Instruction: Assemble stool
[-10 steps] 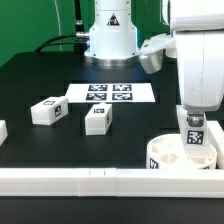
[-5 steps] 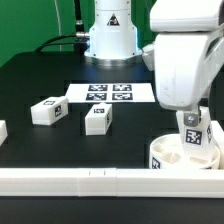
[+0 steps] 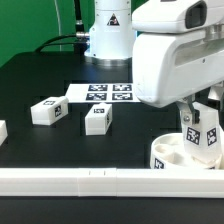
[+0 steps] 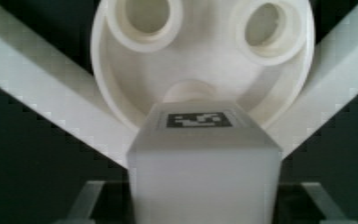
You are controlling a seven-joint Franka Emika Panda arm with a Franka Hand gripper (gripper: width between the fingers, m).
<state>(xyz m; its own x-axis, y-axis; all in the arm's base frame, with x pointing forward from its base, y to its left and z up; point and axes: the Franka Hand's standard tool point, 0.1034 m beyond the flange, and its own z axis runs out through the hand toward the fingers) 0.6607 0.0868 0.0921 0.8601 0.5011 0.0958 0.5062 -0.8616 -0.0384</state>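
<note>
The round white seat [image 3: 168,154] lies at the front right of the table, against the rail. In the wrist view the seat [image 4: 194,45] shows two open sockets. My gripper [image 4: 204,205] is shut on a white stool leg [image 4: 202,165] with a tag on it, and the leg points at the seat's near rim. In the exterior view this leg [image 3: 204,137] stands upright over the seat's right side, and the gripper's fingers show on it below the arm. Two loose legs [image 3: 47,111] [image 3: 98,119] lie on the black table. A third white part [image 3: 2,130] shows at the exterior view's left edge.
The marker board [image 3: 110,93] lies flat in the middle, in front of the robot base. A long white rail [image 3: 80,182] runs along the front edge. In the wrist view two white rails [image 4: 43,75] slant away on either side of the seat.
The arm's wrist has turned, and its body now covers more of the middle of the exterior view. The held leg has shifted slightly to the exterior view's right and turned about its own length over the seat.
</note>
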